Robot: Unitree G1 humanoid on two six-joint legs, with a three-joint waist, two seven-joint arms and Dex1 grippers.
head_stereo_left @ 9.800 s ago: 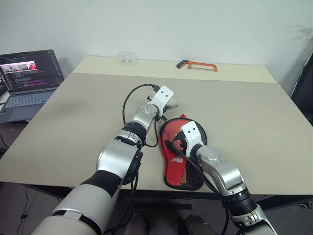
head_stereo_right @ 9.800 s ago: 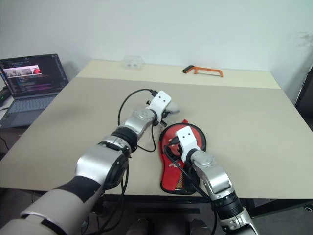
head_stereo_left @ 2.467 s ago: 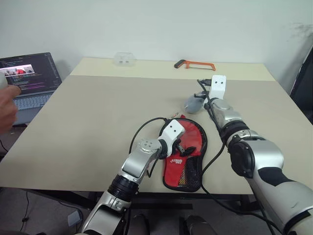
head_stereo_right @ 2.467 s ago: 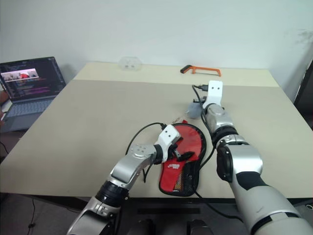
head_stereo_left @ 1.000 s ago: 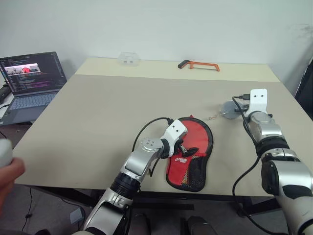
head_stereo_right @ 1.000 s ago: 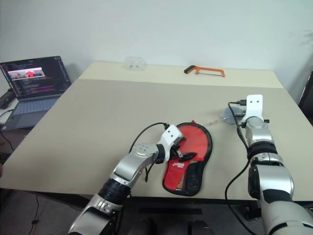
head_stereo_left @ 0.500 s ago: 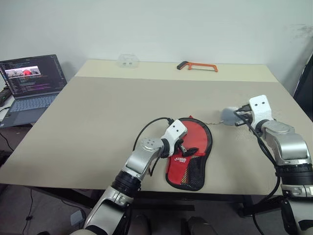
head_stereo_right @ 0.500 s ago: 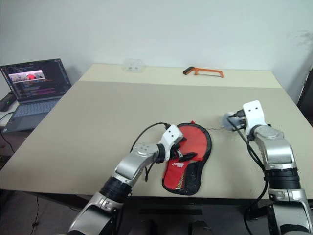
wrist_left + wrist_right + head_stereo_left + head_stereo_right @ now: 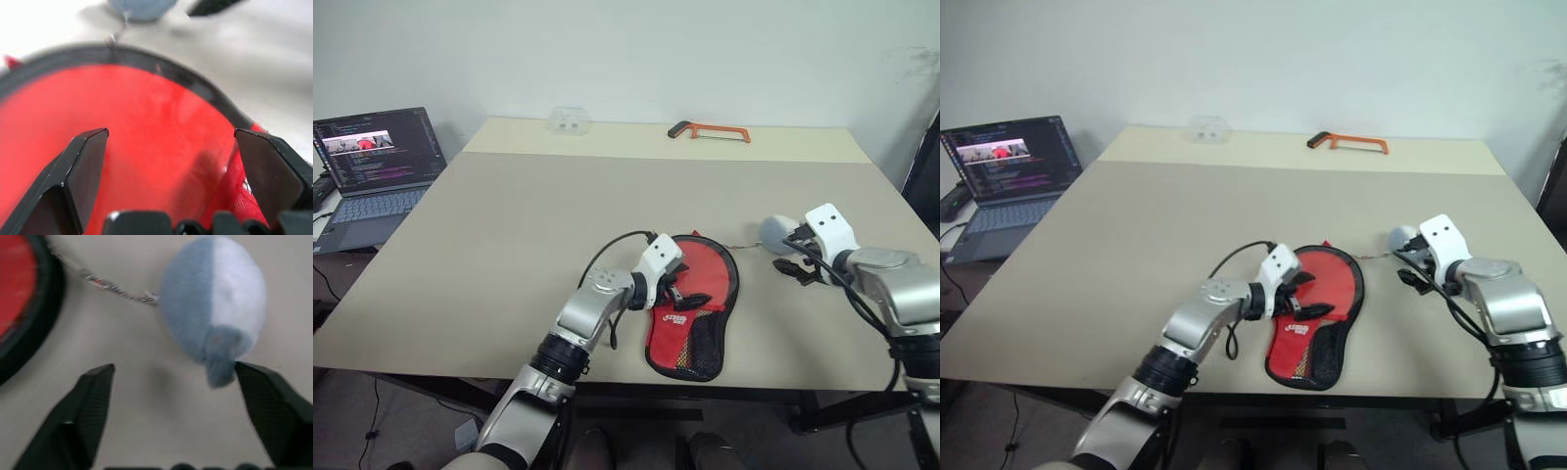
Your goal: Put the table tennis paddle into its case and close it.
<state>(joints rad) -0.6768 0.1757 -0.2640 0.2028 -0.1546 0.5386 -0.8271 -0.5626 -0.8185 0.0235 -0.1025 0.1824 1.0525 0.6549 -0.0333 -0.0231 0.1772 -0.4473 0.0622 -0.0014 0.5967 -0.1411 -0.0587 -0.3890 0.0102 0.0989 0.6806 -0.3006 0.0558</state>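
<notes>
**Red case flat near front edge**

Beige counter (image 9: 509, 225) carries the case (image 9: 690, 313), lying flat near its front edge, paddle not discernible. Left hand (image 9: 683, 289) hovers over the red front, fingers spread, grasping nothing. Right hand (image 9: 793, 262) released, just beside grey-blue pouch (image 9: 773, 232) on its cord.

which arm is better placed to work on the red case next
Left, probably. The left gripper hovers open right over the case, while the right gripper is open off to the side by the small grey-blue pouch.
</notes>
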